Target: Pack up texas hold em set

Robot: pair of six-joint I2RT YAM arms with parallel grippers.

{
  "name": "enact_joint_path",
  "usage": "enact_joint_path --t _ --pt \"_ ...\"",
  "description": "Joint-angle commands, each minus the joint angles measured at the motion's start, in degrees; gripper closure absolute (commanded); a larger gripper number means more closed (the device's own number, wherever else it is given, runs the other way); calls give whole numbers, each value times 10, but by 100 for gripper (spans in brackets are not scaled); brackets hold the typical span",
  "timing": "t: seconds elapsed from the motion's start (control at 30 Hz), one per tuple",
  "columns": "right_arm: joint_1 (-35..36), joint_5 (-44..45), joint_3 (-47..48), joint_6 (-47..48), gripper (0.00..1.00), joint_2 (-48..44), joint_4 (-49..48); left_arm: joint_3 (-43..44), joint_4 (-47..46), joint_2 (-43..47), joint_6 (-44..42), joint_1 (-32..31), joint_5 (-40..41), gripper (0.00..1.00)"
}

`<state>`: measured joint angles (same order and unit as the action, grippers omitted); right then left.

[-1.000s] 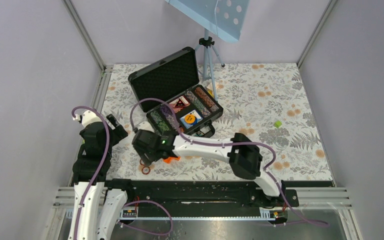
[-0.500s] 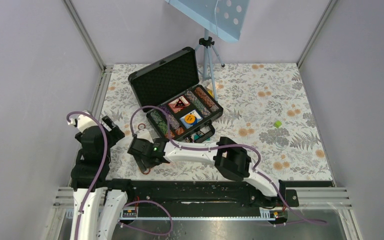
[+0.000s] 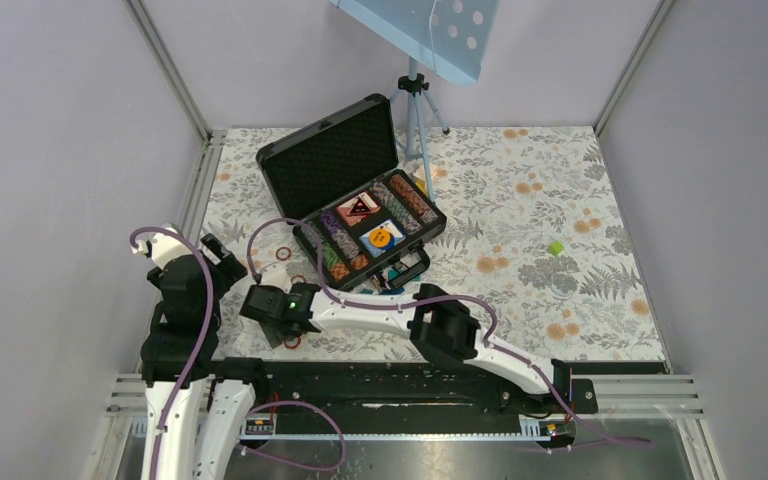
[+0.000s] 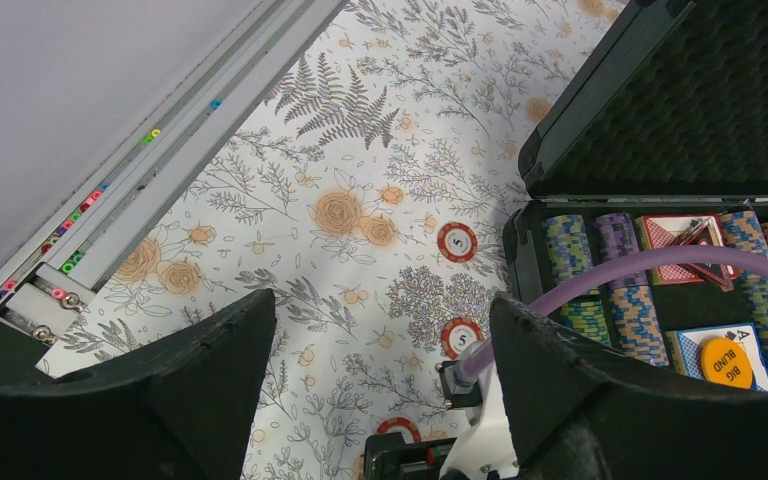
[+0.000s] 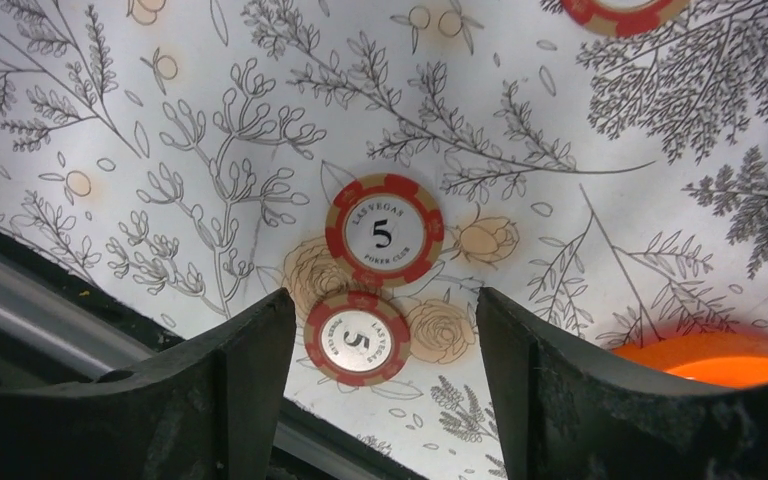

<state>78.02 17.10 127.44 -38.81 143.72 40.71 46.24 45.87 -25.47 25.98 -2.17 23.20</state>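
Briefcase (image 3: 332, 160) stands open on the far-centre part of the floral table (image 3: 560, 190), with the lid raised toward the far left and its foam lining exposed. The tray holds chip rows (image 4: 615, 290), a red deck (image 4: 680, 250) and a blue deck (image 4: 688, 350) with an orange "BIG BLIND" button (image 4: 726, 362) lying on it. Loose chips (image 4: 457, 241), red and white, lie flat on the table just left of the case; three are visible in the left wrist view. Right gripper (image 3: 270, 310) is stretched across to the near-left part of the table, nearer than the case and left of it. Its jaws are spread wide and hold nothing. In the right wrist view the lower chip (image 5: 357, 338), marked "5", lies on the table in the gap between the fingers (image 5: 230, 390), and neither finger is seen touching it. The upper chip (image 5: 384, 229), also marked "5", lies edge to edge with it, just past the fingertips. The orange piece (image 5: 705, 358) shows at the lower right of that view, beside the right-hand finger. Left gripper (image 3: 215, 255) is at the near-left edge of the table, above the surface, with jaws wide apart and empty. A purple cable (image 4: 660, 262) crosses in front of the tray in its view. A small green block (image 3: 556, 247) lies well to the right of the case.
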Motion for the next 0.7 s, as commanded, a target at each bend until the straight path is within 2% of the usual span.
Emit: enact_joint_path --t 0.0,0.23,0.67 --pt "11 31 28 -6 27 13 44 4 -17 7 1 2 6 22" --pt "18 37 29 -3 34 23 58 3 -17 8 1 2 5 22" --pt "37 47 30 9 34 34 70 3 -19 12 1 0 4 22"
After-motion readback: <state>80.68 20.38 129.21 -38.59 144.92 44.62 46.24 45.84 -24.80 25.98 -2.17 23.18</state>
